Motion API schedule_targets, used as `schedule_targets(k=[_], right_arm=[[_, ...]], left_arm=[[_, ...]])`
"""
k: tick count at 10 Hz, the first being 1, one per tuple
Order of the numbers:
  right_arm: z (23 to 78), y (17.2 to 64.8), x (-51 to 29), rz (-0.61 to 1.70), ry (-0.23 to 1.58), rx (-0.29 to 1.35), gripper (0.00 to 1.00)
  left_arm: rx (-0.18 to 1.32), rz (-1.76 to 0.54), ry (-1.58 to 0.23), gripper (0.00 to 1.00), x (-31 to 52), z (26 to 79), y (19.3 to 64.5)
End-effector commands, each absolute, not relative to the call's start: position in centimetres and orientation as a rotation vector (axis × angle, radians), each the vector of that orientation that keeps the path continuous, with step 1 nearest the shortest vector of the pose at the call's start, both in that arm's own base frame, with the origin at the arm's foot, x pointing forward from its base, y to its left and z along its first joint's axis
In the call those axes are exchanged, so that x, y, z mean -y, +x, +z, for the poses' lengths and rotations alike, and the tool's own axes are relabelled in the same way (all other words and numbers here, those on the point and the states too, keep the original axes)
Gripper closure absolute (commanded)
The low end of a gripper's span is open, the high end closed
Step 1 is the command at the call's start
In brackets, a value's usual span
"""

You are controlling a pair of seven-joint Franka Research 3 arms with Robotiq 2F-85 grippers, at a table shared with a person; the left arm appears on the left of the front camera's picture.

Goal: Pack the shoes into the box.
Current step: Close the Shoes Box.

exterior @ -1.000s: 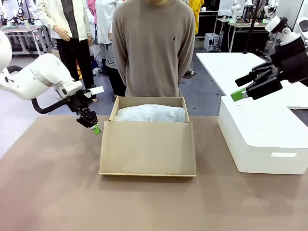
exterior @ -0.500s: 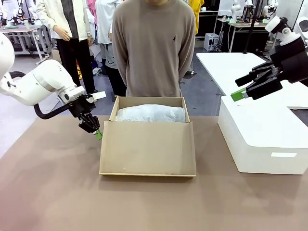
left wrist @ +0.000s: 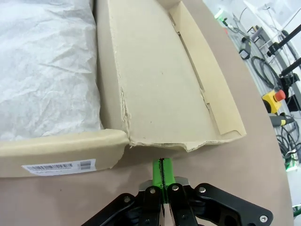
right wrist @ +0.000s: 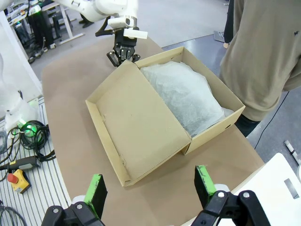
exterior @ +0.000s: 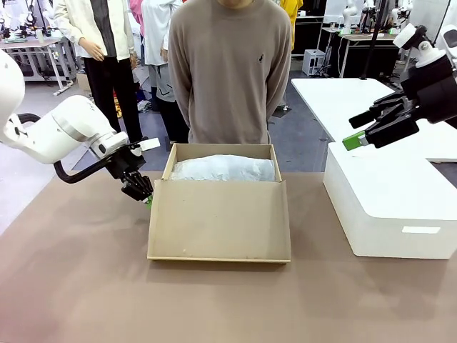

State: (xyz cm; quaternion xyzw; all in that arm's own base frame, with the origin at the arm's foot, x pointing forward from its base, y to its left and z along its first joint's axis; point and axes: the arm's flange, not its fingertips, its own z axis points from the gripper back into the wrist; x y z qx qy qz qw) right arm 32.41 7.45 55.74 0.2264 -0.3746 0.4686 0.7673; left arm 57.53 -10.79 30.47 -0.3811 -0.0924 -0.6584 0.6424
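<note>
The tan cardboard box (exterior: 219, 218) stands mid-table with its flap lid tipped toward me, and crumpled white tissue paper (exterior: 223, 168) covers the inside. The shoes are hidden. My left gripper (exterior: 148, 199) is shut and empty, low at the box's left side where lid meets wall. In the left wrist view its green tips (left wrist: 162, 169) are pressed together just short of the lid's torn corner (left wrist: 155, 80), beside the tissue (left wrist: 47, 61). My right gripper (exterior: 355, 131) hangs open, high at the right. The right wrist view has the box (right wrist: 136, 127) and the left gripper (right wrist: 123, 55) beyond it.
A large white block (exterior: 389, 204) sits on the table right of the box, below my right gripper. A person in a beige sweater (exterior: 228, 71) stands behind the box, hands behind the back. Cables and a yellow stop button (right wrist: 19, 176) lie off the table's edge.
My left gripper has slid right and slightly down, from open table to the box's left corner. The right gripper, box and person have not moved.
</note>
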Motion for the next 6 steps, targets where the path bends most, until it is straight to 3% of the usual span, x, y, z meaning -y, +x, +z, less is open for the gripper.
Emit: schedule_targets(k=[1, 6], right_arm=[[55.7, 32.8, -7.4, 1.039, 0.514, 0.833, 0.00], [55.7, 32.8, -7.4, 1.039, 0.514, 0.833, 0.00]], left_arm=[[0.254, -1.513, -0.902, 1.00, 11.1, 29.8, 56.9], [0.248, -1.515, -0.960, 1.00, 12.3, 28.4, 56.5]])
